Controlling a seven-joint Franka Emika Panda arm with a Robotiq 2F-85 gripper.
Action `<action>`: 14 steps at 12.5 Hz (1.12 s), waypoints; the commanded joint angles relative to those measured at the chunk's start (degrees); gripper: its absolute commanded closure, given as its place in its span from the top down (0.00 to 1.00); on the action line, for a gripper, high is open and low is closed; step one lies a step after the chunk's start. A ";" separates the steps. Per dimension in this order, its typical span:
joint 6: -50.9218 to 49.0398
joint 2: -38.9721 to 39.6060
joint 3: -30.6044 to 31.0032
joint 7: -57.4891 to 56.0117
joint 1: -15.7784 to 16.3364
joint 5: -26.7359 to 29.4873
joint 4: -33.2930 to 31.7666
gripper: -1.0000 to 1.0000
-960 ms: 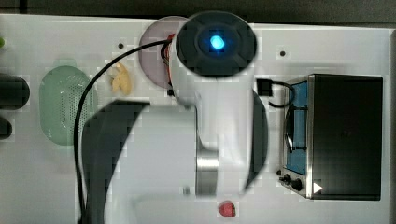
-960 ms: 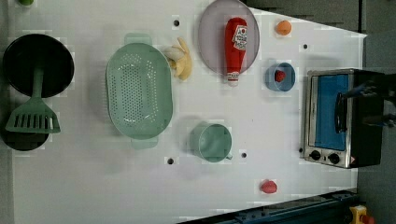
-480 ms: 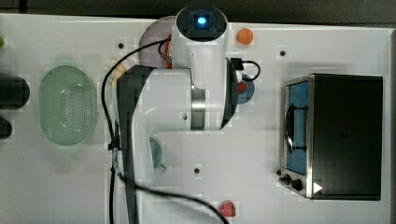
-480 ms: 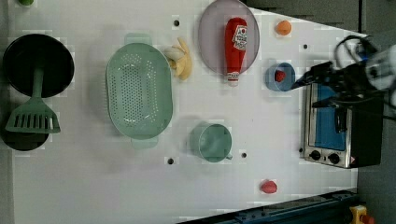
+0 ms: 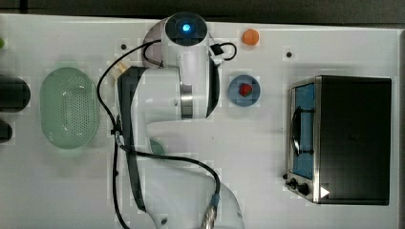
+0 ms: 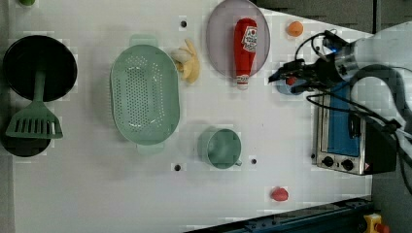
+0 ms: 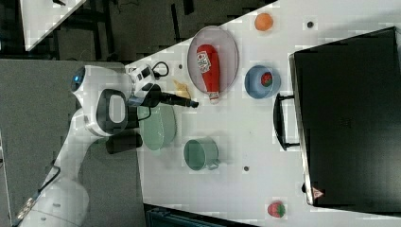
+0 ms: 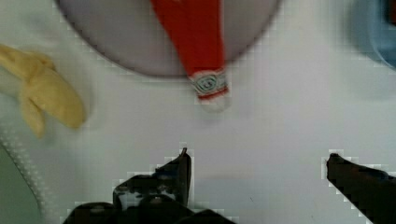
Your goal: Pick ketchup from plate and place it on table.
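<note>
The red ketchup (image 6: pixel 245 46) bottle lies flat on the pale lilac plate (image 6: pixel 221 39), its white cap reaching past the rim onto the white table (image 6: pixel 291 136). In the right view the ketchup (image 7: pixel 208 66) rests on the plate (image 7: pixel 228 52) and my gripper (image 7: pixel 193 104) hangs just short of the cap. The wrist view has the ketchup (image 8: pixel 191 37) and plate (image 8: pixel 116 42) ahead of my open gripper (image 8: pixel 257 163), with nothing between the fingers (image 8: pixel 182 172). In the left view my gripper (image 6: pixel 276 77) sits to the right of the cap. My arm covers most of the plate (image 5: pixel 152 36) in the top view.
A blue dish (image 5: pixel 244 89) with a red lump sits beside the plate, and an orange (image 5: pixel 250 36) lies behind it. A banana (image 6: pixel 189 65), green basket (image 6: pixel 145 94), green mug (image 6: pixel 223 148) and toaster oven (image 5: pixel 344 138) stand around.
My arm has swung from the oven side toward the plate; in the left view the gripper has moved left, close to the ketchup cap. The ketchup has not moved.
</note>
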 commanded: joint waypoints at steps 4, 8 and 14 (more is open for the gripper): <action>14.05 9.35 0.41 -7.27 0.77 -1.79 4.04 1.00; 20.47 15.62 0.37 -8.55 1.12 -6.87 6.76 1.00; 28.80 21.39 0.18 -8.55 1.35 -10.39 9.05 1.00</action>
